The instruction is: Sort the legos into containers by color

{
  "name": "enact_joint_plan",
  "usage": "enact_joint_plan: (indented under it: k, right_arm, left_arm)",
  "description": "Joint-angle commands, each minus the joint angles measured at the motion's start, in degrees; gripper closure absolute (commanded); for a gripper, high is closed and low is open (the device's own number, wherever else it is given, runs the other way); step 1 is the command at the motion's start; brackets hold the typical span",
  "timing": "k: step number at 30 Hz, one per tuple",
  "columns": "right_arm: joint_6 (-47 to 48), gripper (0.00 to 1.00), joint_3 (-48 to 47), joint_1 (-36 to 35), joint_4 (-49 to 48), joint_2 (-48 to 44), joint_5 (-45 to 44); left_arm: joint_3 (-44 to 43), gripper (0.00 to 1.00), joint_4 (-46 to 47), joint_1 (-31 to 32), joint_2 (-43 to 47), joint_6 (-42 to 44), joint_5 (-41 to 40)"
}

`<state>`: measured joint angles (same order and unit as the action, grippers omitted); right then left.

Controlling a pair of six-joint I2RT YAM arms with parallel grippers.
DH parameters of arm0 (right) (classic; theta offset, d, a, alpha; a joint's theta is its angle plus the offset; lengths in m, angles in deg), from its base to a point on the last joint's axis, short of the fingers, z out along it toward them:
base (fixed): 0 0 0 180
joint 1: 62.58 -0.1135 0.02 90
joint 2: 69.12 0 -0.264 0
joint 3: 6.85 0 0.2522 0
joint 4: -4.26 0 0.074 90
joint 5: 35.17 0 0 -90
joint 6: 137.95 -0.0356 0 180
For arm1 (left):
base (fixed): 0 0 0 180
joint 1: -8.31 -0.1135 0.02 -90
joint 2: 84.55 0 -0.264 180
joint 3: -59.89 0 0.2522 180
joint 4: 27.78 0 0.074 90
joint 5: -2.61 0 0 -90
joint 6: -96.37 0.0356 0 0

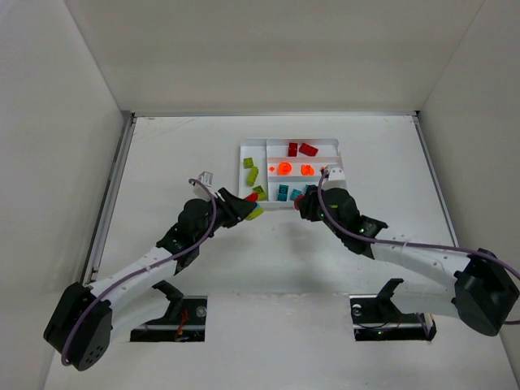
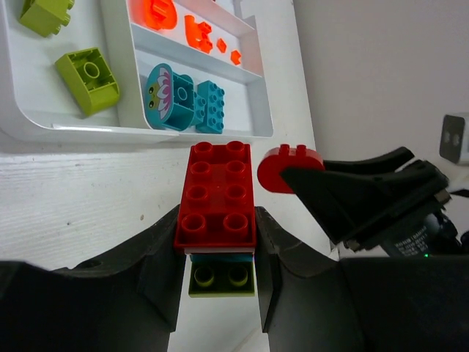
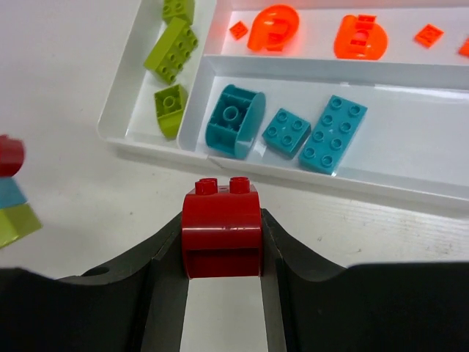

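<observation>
Sorting under way: left end effector (image 2: 220,242) clamped on flat sides of stacked red-teal-lime legos (image 2: 217,194), just short of white tray (image 3: 381,192) near rim, over desk (image 1: 187,154). Beside it, right end effector (image 3: 221,242) grips rounded red brick (image 3: 221,220). Bricks likely light, rigid, glossy; flat side faces safest hold. Both arms stretched forward, wrists converging.
</observation>
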<state>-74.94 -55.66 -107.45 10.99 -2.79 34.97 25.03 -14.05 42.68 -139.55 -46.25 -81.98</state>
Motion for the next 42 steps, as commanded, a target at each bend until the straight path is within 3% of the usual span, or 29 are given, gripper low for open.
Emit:
enact_joint_plan:
  k: [1, 10, 21, 25, 29, 33, 42]
  right_arm:
    - [-2.1, 0.75, -5.3, 5.1, -6.6, 3.9, -0.4]
    - [-2.7, 0.75, -24.7, 22.7, -8.2, 28.2, 2.5]
    - [-6.2, 0.70, -41.5, 28.2, -5.7, 44.9, 1.6]
    - [-7.1, 0.67, -43.8, 28.3, -4.7, 46.9, 1.1]
    - [-7.4, 0.47, -43.1, 28.4, -4.4, 47.1, 0.3]
    - [-7.6, 0.39, -40.3, 28.5, -4.9, 45.0, 0.3]
    - [-6.4, 0.41, -26.7, 25.3, -8.5, 30.0, 0.5]
  left_arm:
    - [0.4, 0.81, 1.1, -0.5, 2.6, 2.6, 0.3]
    - [0.3, 0.81, -0.9, 1.1, 4.5, 4.5, -0.2]
    - [-0.3, 0.80, -0.7, 3.5, 2.6, 5.3, 0.4]
    - [-0.7, 0.80, -0.9, 4.4, 1.9, 6.5, 1.1]
    - [-0.9, 0.80, -0.9, 5.0, 1.6, 6.9, 1.6]
    - [-0.9, 0.80, -0.9, 5.2, 1.0, 7.8, 2.8]
    - [-0.1, 0.79, -0.2, 4.8, 2.0, 8.9, 6.6]
